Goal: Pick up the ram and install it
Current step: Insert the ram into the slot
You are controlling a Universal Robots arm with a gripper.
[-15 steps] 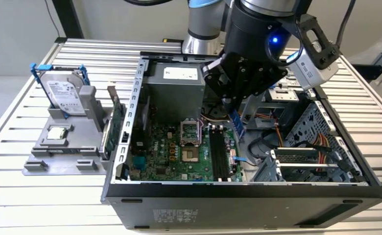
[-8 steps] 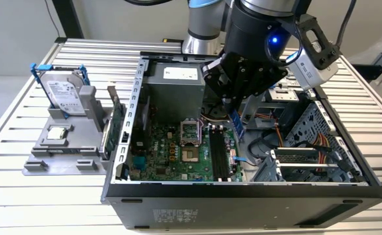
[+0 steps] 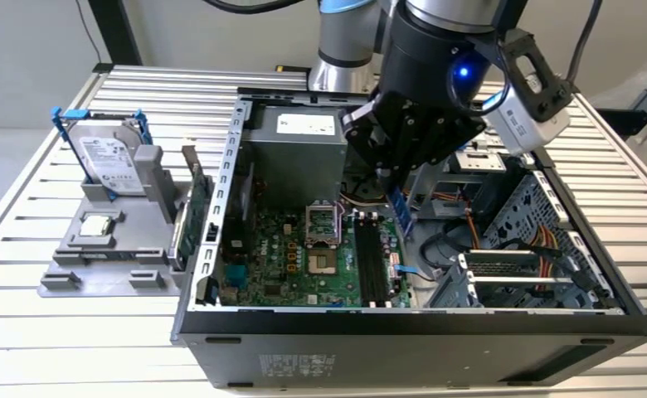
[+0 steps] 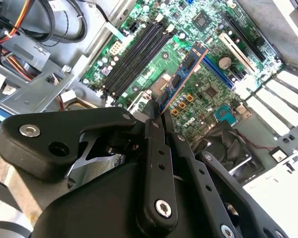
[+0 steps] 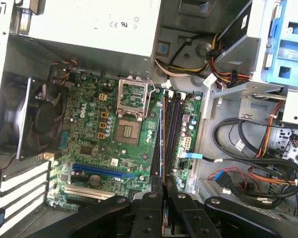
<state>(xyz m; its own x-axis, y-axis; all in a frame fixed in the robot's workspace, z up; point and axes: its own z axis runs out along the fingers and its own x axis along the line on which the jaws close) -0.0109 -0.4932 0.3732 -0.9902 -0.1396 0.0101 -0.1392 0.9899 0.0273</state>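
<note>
In the exterior view my gripper (image 3: 395, 184) pinches the ram (image 3: 400, 214) by one end. Its long axis hangs steeply down over the motherboard (image 3: 290, 257), close to the black slots (image 3: 370, 261) but not seated. The case (image 3: 412, 332) walls stand well apart from it, and the case rests on a slatted metal table (image 3: 58, 332).

In the second wrist view the ram (image 4: 186, 72) juts from my fingers (image 4: 156, 144) above the board, beside the slots (image 4: 139, 54).

In the first wrist view the ram (image 5: 162, 148) shows edge-on, lined up along the slots (image 5: 174, 134).
</note>
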